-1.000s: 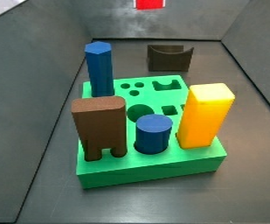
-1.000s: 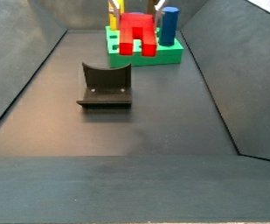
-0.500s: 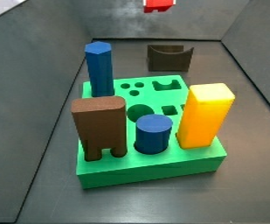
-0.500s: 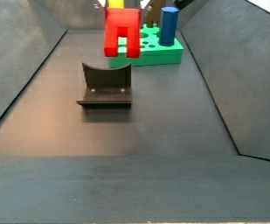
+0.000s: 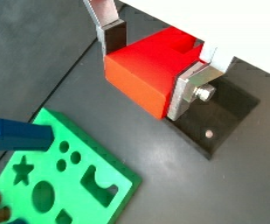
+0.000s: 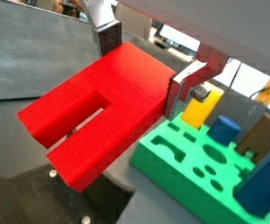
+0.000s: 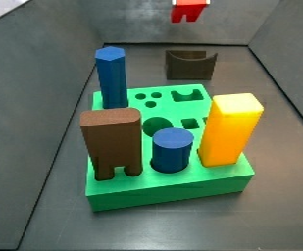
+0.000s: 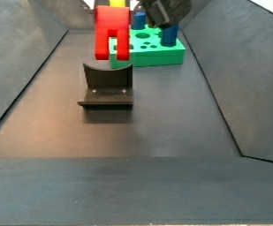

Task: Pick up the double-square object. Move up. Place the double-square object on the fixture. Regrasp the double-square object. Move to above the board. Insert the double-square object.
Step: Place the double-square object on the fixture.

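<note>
Now the gripper (image 5: 148, 66), clamped on the double-square object (image 8: 111, 33), has carried it a short way to above the fixture (image 8: 105, 86); placement appears imminent.

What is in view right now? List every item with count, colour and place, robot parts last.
Board: one, green, on the floor, with shaped holes on top.
Hexagonal post: one, blue, upright in the board.
Cylinder: one, blue, upright in the board.
Block: one, yellow-orange, upright in the board.
Legged block: one, brown, upright in the board.
Fixture: one, dark, on the floor apart from the board.
Double-square object: one, red, held in the air above the fixture.
End effector: one, silver fingers shut on the double-square object.
</note>
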Controlling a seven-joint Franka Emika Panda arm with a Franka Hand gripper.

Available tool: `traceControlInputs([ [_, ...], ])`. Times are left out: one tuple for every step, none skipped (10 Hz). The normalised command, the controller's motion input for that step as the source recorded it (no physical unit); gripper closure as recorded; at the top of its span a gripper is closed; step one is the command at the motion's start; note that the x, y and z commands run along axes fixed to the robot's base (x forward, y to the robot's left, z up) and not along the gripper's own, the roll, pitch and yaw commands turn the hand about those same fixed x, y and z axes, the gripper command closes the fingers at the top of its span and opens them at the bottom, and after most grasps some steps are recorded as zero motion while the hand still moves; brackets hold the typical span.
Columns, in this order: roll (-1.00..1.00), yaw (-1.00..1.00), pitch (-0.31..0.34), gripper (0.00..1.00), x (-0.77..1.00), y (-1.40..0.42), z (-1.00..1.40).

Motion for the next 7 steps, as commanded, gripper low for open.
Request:
traceControlInputs([
  [-0.24,-0.10,0.054,1.00,0.22,0.04,-0.01],
  [-1.00,-0.12,0.260,1.00,0.16,0.13,-1.00],
  [-1.00,-0.12,0.246,1.00,0.13,0.14,-1.00],
  [-0.88,-0.17,0.225,1.00,0.15,0.14,-1.00],
  [-0.71,-0.20,0.200,1.00,0.17,0.14,-1.00],
  [-0.55,-0.21,0.161,1.00,0.18,0.14,-1.00],
  [-0.34,-0.22,0.108,1.00,0.19,0.14,-1.00],
])
